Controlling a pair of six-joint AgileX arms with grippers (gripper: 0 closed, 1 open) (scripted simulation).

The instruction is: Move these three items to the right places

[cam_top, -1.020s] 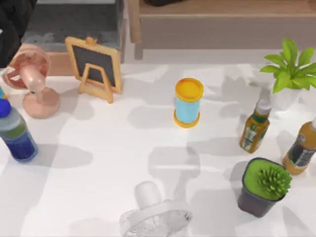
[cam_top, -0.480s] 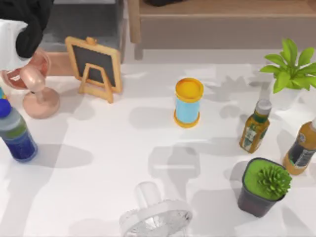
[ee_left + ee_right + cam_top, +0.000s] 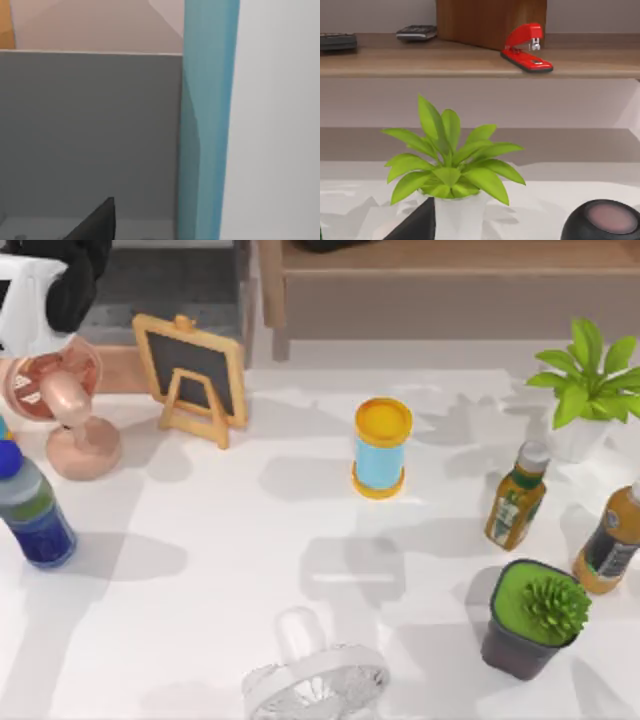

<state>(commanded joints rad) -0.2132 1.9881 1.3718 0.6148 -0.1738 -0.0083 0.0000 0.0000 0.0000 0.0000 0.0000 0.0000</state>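
White and crowded, the surface (image 3: 250,540) carries a ring of tall, tippy things below a wooden shelf (image 3: 450,260) at the back: a pink fan (image 3: 65,405) and a small chalkboard easel (image 3: 195,375) at the far left, a blue bottle (image 3: 35,510) at the left edge, a yellow-capped canister (image 3: 381,448) in the middle, a white fan (image 3: 315,680) at the near edge, and two tea bottles (image 3: 517,495), a succulent pot (image 3: 530,618) and a leafy plant (image 3: 585,375) on the right. My left arm (image 3: 45,285) hangs at the far-left corner, overlapping the pink fan's head. That is the main hazard as I judge it: a careless descent or sideways swing there would clip the fan, tip it toward the blue bottle or shove the easel. The left wrist view faces a grey panel (image 3: 90,125) and a teal upright (image 3: 207,120) at close range, so a bump against them is also possible. My right arm is parked, its wrist view facing the plant and a red stapler (image 3: 526,47) on the shelf. Whether either arm's jaws are wide or narrow I cannot tell. Where the puzzle cube lies I cannot tell either, nor how it sits relative to the jaws; reaching on a guess risks a blind grab among the clutter.
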